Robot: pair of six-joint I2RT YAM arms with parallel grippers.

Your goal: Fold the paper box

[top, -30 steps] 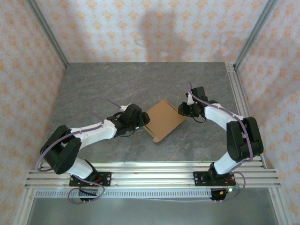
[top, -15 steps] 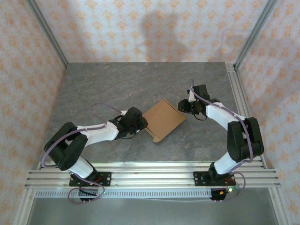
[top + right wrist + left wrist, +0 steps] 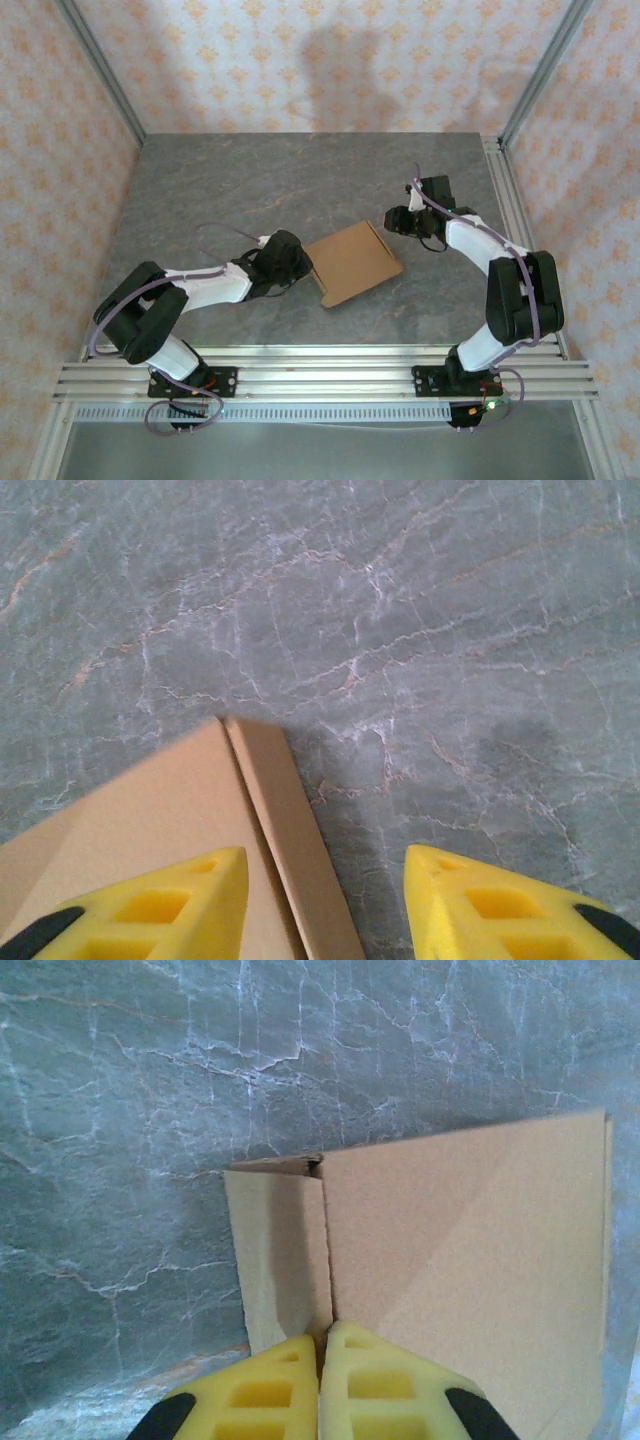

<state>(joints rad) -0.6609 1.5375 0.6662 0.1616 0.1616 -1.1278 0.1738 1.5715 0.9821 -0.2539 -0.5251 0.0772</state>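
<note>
The paper box [image 3: 355, 262] is a flat brown cardboard piece lying mid-table, turned at an angle. My left gripper [image 3: 305, 265] sits at its left edge. In the left wrist view its yellow fingertips [image 3: 290, 1370] are pressed together on the raised seam between a narrow shaded strip and the broad panel of the paper box [image 3: 470, 1260]. My right gripper [image 3: 393, 222] hovers open by the box's far right corner. In the right wrist view one finger [image 3: 170, 900] is over the cardboard [image 3: 150, 800] and the other over bare table, apart from the narrow side flap [image 3: 285, 820].
The grey marbled table [image 3: 250, 180] has free room behind and on both sides of the box. Aluminium rails [image 3: 320, 375] run along the near edge, and another along the right side [image 3: 510, 210]. Patterned walls enclose the space.
My left gripper has closed at the box's left edge. The box has turned slightly, its right corner swinging nearer. My right gripper has drawn back to the right and opened wider.
</note>
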